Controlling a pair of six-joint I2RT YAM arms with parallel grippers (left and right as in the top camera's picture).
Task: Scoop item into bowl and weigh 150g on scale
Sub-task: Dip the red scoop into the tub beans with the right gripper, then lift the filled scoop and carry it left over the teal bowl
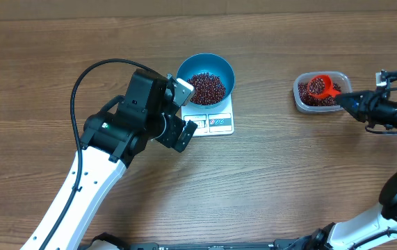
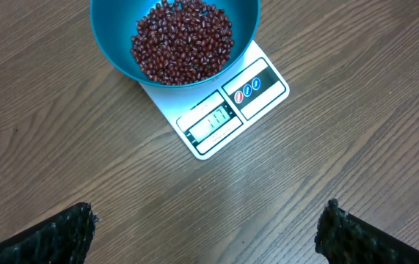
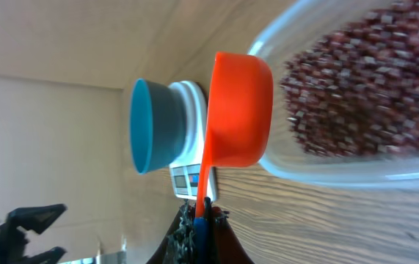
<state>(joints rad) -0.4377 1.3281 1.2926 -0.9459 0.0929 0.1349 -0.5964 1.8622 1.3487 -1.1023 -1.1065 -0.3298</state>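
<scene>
Beans [image 1: 206,87], small and dark red-brown, lie in a loose heap in the blue bowl [image 1: 205,62]. They cover its bottom and part of its wall. The bowl stands on the white scale [image 1: 220,123], over the half away from the display [image 2: 213,121]. The display strip and the round markings beside it are uncovered. Dark digits show in the display window, but they are too small to read with confidence.

The left gripper [image 1: 184,112] hangs over the wooden table [image 1: 288,173], just beside the scale's display edge. Its jaws are spread wide and hold nothing. In the left wrist view the two dark fingertips [image 2: 62,235] sit at the bottom corners, with bare wood between them and the scale and bowl ahead. They touch neither the scale nor the bowl.

Well apart, on the right of the table, stands a clear plastic tub [image 1: 301,98] with more of the same beans inside. The right gripper [image 1: 344,99] is closed tight on the thin handle of an orange scoop [image 1: 318,86]. From above, the scoop's cup lies over the tub and carries a small load of beans. In the right wrist view the cup sits at the tub's rim, on the side towards the bowl. The bowl and scale appear beyond it in the distance. I cannot tell whether the cup touches the rim or the beans below. The beans in the tub look blurred in that view.
</scene>
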